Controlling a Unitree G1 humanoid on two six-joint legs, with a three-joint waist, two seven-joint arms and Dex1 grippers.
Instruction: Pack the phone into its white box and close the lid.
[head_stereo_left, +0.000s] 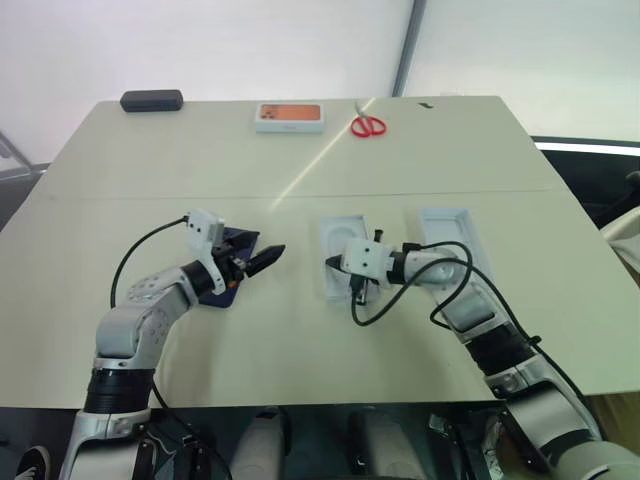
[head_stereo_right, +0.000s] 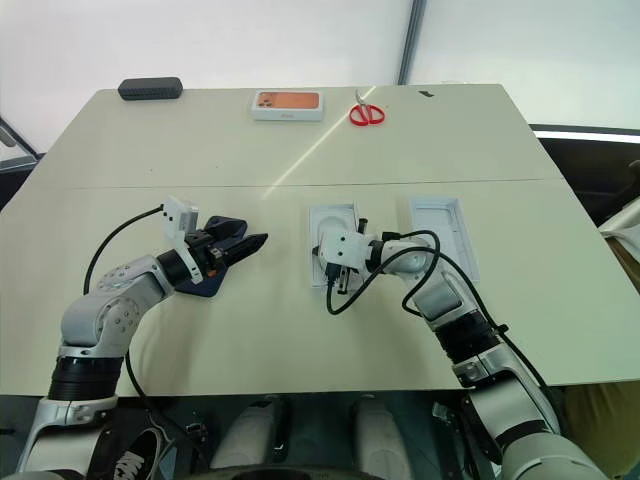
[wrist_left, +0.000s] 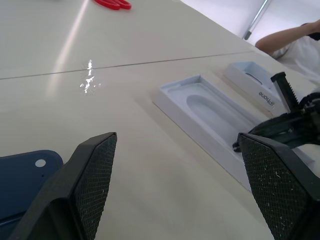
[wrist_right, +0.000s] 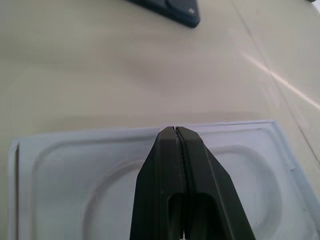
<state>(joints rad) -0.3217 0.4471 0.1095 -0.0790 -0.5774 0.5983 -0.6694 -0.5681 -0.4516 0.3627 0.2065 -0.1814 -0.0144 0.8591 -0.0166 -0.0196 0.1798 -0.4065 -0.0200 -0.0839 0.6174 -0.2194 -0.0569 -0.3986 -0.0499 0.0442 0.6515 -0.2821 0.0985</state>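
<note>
The dark navy phone (head_stereo_left: 236, 243) lies flat on the table at the left. My left gripper (head_stereo_left: 268, 258) hovers level over the phone's right edge, open, with nothing between its fingers (wrist_left: 95, 175). The white box (head_stereo_left: 332, 285) sits at the table's middle, and a white insert with an oval outline (wrist_left: 212, 112) lies in it. My right gripper (head_stereo_left: 328, 263) is shut and empty, its tip (wrist_right: 175, 131) just above the insert's near-left edge. The lid (head_stereo_left: 447, 238) lies open side up to the right of the box.
Red scissors (head_stereo_left: 368, 125), a white box with an orange top (head_stereo_left: 290, 117) and a black case (head_stereo_left: 152, 100) lie along the table's far edge. A person's arm (wrist_left: 287, 37) shows beyond the table's right side. My right arm's cable (head_stereo_left: 400, 290) loops over the box.
</note>
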